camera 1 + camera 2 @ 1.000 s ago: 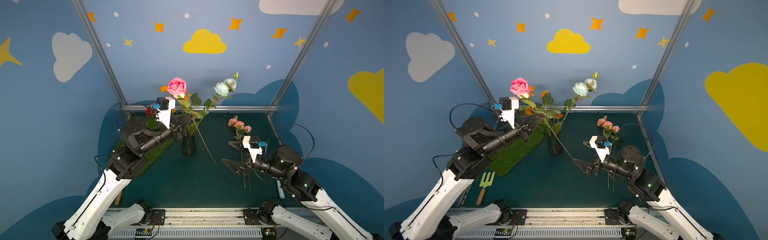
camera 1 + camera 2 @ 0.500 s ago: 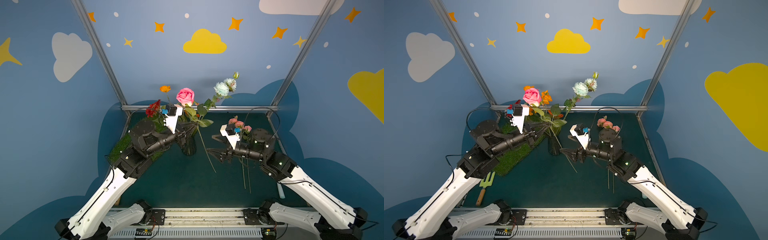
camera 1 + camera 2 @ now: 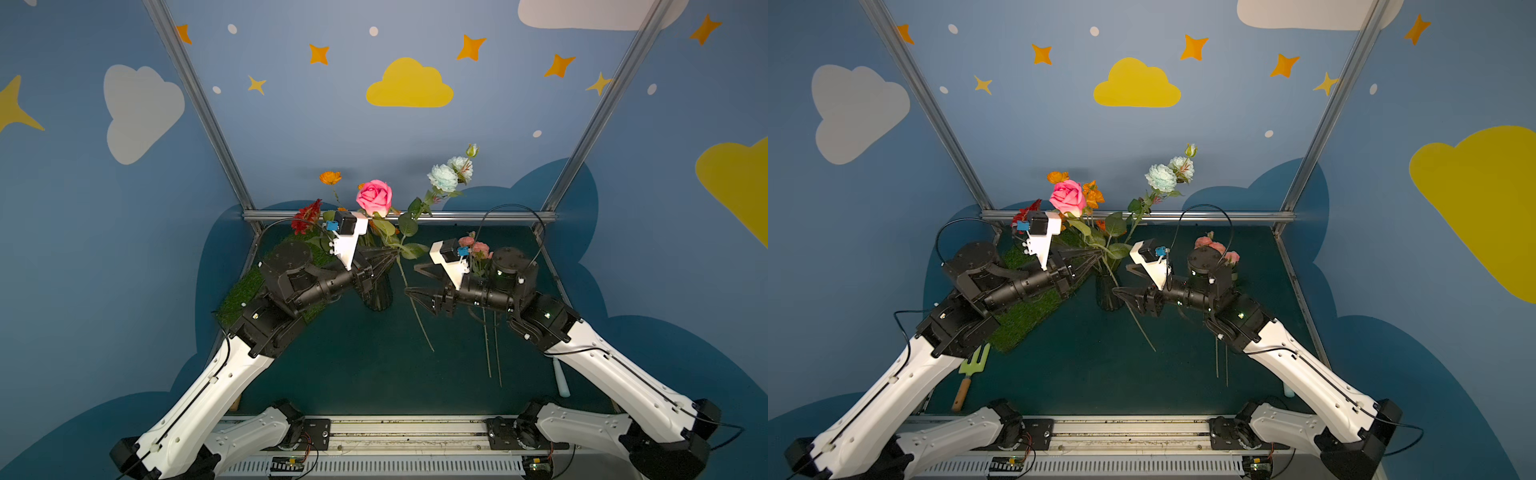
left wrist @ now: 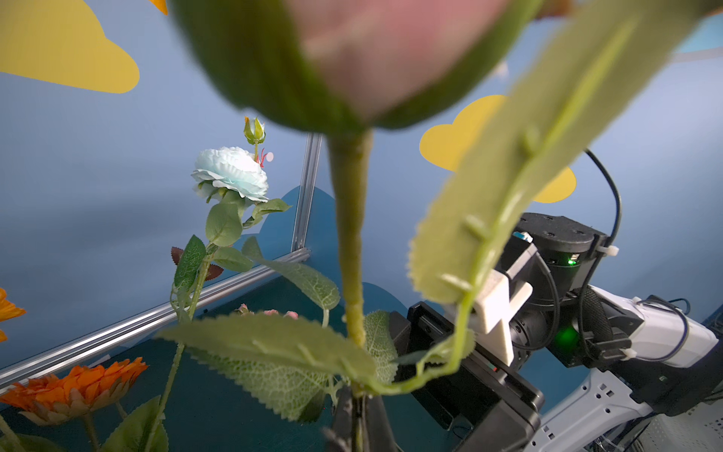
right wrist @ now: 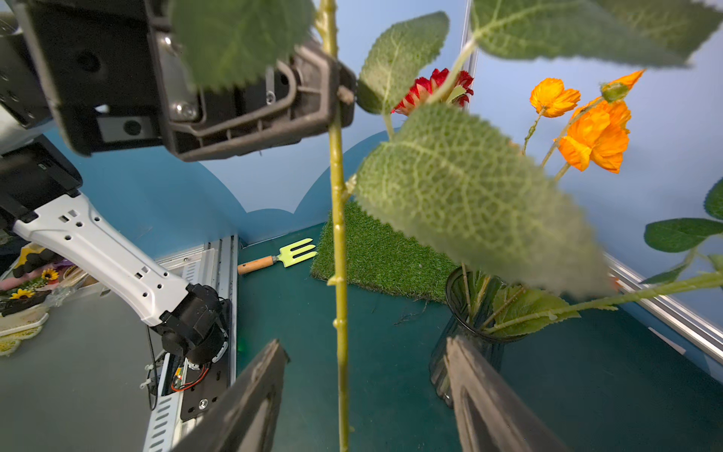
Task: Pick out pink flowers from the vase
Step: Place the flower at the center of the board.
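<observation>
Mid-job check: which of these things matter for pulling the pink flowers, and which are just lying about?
Job: pink rose, stem clamped in left gripper, between the open fingers of the right gripper; vase; pink sprig lying on the table.
Lying about: orange flowers, red flower, pale blue blooms, grass mat, garden fork.

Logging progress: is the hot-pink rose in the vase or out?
Out. The hot-pink rose has its stem hanging clear beside the vase, clamped in the left gripper.

no readable text, no legible labels, brands, numbers or signs
</observation>
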Action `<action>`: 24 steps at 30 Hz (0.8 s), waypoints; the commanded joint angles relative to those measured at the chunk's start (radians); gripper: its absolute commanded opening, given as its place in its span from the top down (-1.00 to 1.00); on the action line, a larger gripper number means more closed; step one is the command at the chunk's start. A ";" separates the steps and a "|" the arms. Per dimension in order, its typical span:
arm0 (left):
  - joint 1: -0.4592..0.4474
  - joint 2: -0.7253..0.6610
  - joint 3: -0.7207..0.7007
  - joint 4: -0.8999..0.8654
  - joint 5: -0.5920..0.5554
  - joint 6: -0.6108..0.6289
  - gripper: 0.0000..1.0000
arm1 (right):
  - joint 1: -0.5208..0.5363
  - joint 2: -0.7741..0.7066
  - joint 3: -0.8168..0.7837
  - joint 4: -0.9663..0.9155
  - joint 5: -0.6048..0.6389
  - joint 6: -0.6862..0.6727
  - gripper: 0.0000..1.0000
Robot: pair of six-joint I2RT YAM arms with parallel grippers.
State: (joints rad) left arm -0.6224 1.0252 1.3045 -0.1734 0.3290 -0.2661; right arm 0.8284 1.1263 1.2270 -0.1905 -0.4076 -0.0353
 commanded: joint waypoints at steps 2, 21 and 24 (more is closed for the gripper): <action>-0.003 -0.005 0.002 0.005 0.031 0.004 0.95 | 0.004 0.017 0.047 0.026 -0.022 -0.009 -0.25; -0.016 0.020 -0.001 0.009 0.042 0.006 0.95 | 0.003 0.043 0.071 0.055 -0.038 0.008 0.16; -0.017 0.021 -0.001 0.009 0.039 0.009 0.95 | 0.004 0.045 0.073 0.057 -0.043 0.006 0.25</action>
State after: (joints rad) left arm -0.6361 1.0477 1.3045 -0.1749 0.3634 -0.2684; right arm 0.8284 1.1687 1.2713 -0.1593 -0.4335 -0.0303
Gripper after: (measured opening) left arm 0.052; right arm 0.386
